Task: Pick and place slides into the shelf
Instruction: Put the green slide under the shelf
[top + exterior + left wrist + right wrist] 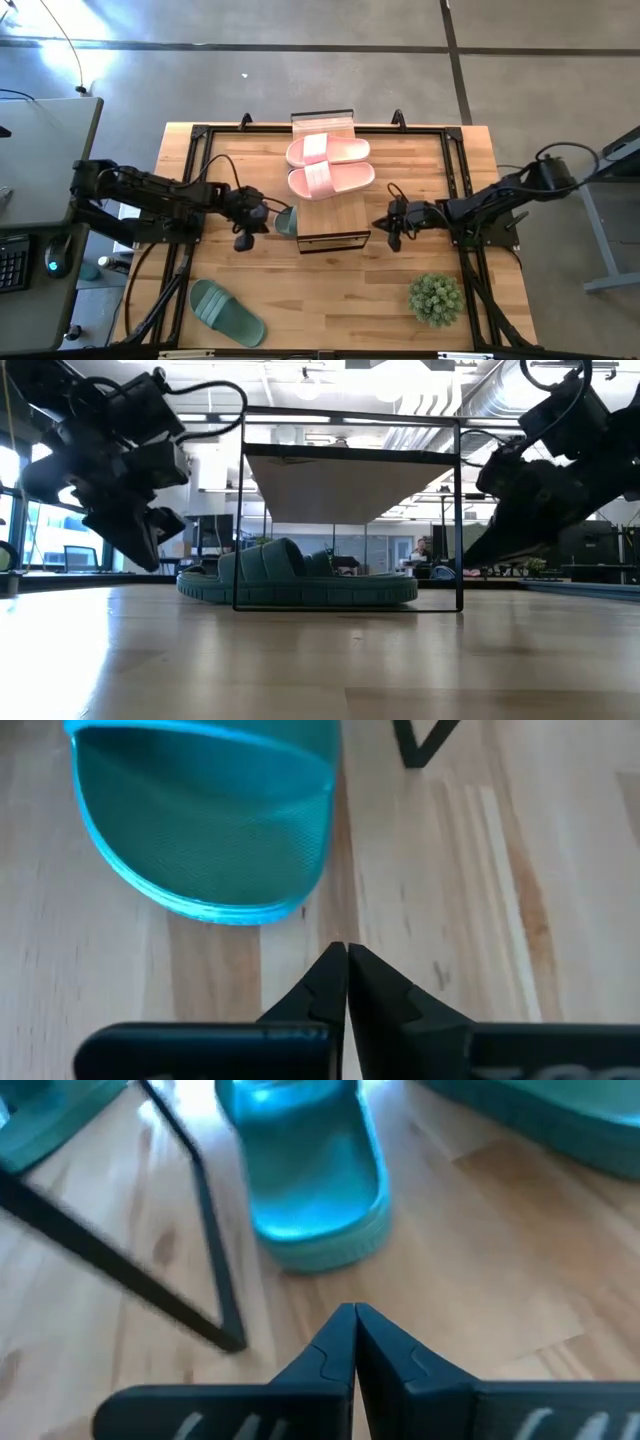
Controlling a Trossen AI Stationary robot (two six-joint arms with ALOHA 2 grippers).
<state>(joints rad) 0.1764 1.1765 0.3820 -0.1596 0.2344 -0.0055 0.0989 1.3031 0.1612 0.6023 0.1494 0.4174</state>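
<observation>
The shelf stands mid-table with two pale pink slides lying on its wood top. Beneath it, green slides lie sole-down on the table. The end of one of them sticks out past the shelf's left side. Another green slide lies at the near left of the table. My left gripper is shut with nothing in it, just short of that protruding end. My right gripper is also shut with nothing in it. It hovers at the shelf's right side, facing a green slide beside a black frame leg.
A small green potted plant stands at the near right. A black rail frame runs around the tabletop. Bare wood lies between the shelf and the near edge.
</observation>
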